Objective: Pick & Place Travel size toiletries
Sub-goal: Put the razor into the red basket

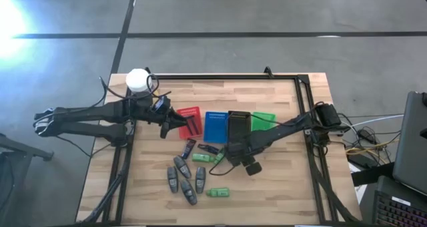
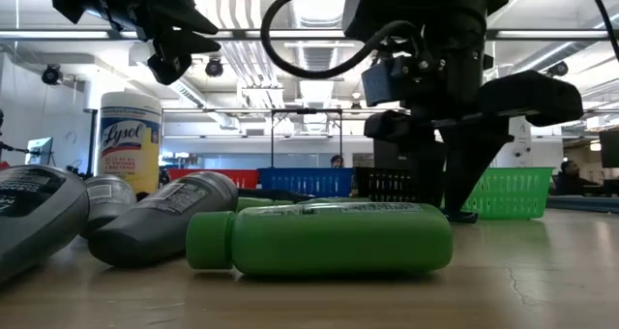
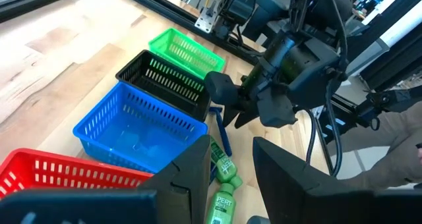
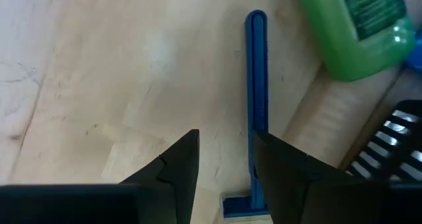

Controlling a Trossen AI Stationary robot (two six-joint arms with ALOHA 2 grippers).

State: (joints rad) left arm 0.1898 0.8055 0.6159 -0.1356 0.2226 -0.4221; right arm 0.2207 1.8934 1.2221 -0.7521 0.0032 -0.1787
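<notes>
Several grey oval tubes (image 1: 184, 179) and three green tubes (image 1: 202, 157) (image 1: 217, 192) lie flat on the wooden table. Two slim dark pieces (image 1: 189, 147) (image 1: 208, 149) lie beside them. A slim blue stick piece (image 4: 257, 85) lies flat under my right gripper (image 4: 224, 165). That gripper is open and points down at the table, close over the stick, with one fingertip (image 4: 283, 165) above the stick's handle; I cannot tell whether it touches. It also shows in the high view (image 1: 225, 155). My left gripper (image 3: 231, 178) is open and empty, above the red basket's near side (image 1: 175, 123).
Red (image 1: 190, 120), blue (image 1: 215, 125), black (image 1: 238, 125) and green (image 1: 262, 120) slotted baskets stand in a row at mid-table. A white-lidded yellow jar (image 1: 138, 80) stands at the far left corner. A green tube (image 4: 359, 26) lies close to the blue stick.
</notes>
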